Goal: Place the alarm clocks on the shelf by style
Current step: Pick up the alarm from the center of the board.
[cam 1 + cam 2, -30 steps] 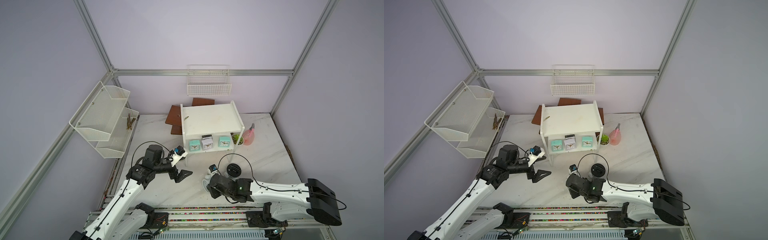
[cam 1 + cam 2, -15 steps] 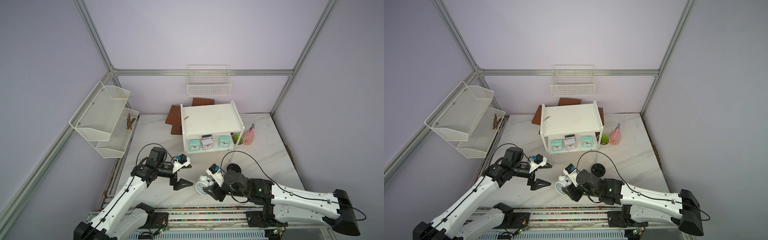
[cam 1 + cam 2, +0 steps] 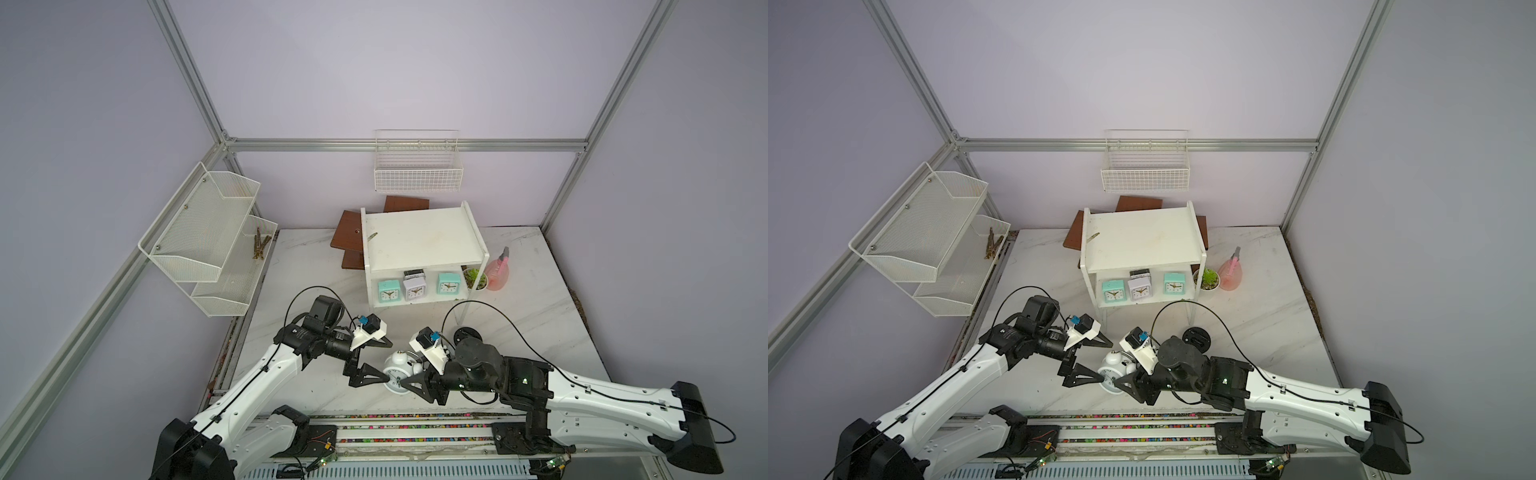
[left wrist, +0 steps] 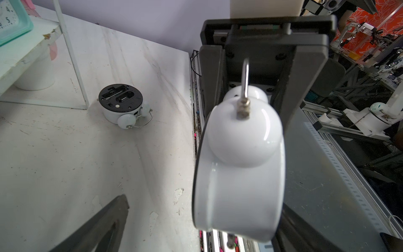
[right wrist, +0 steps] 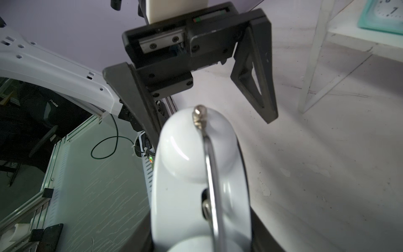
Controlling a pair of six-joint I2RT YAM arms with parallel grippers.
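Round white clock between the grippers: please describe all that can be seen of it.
The twin-bell clock has a glossy white round body, two white dome bells, a thin metal handle fixed by nuts, and a dark edge on one side. Its dial shows in both top views. The right gripper is shut on it, a finger on each flat side, near the front edge of the table. The open left gripper stands beside it; contact unclear.
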